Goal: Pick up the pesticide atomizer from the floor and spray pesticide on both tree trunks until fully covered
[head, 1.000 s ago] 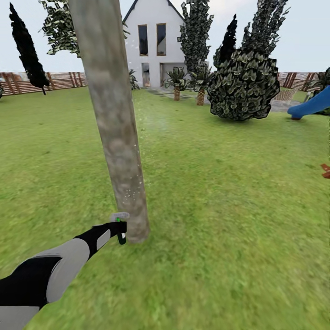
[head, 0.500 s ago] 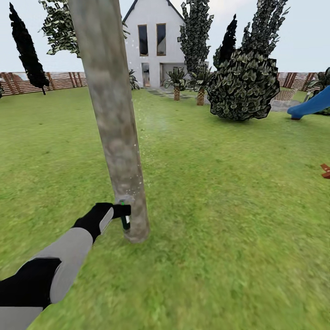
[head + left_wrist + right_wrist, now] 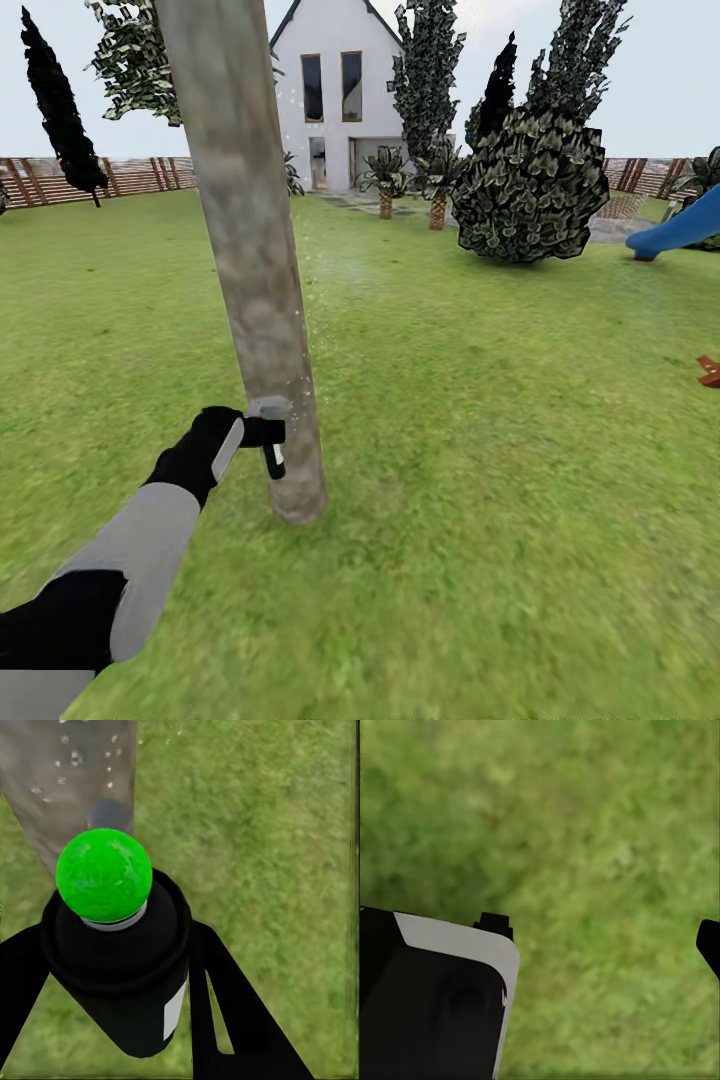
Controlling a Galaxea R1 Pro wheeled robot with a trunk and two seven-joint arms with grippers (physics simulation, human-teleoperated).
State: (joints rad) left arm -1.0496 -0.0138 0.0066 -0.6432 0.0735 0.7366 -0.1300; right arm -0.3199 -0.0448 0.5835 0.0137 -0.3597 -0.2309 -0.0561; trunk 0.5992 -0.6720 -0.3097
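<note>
Head: left gripper (image 3: 268, 437) clamps atomizer (image 3: 274, 461) against trunk (image 3: 262, 300) low down, droplets speckling bark.

Left wrist: fingers (image 3: 225, 1009) pinch black atomizer body (image 3: 124, 979), green cap (image 3: 103, 875). Likely light, rigid, smooth; mid-body hold best.

Right wrist: right gripper (image 3: 604, 934) spread, empty, over grass (image 3: 585, 832).

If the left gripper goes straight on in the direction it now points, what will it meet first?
Most likely the tree trunk. The left gripper, shut on the spray bottle, points at the trunk's lower part, and the bottle already looks very close to the bark, so the bottle would probably touch first. Exact depth is unclear.
</note>
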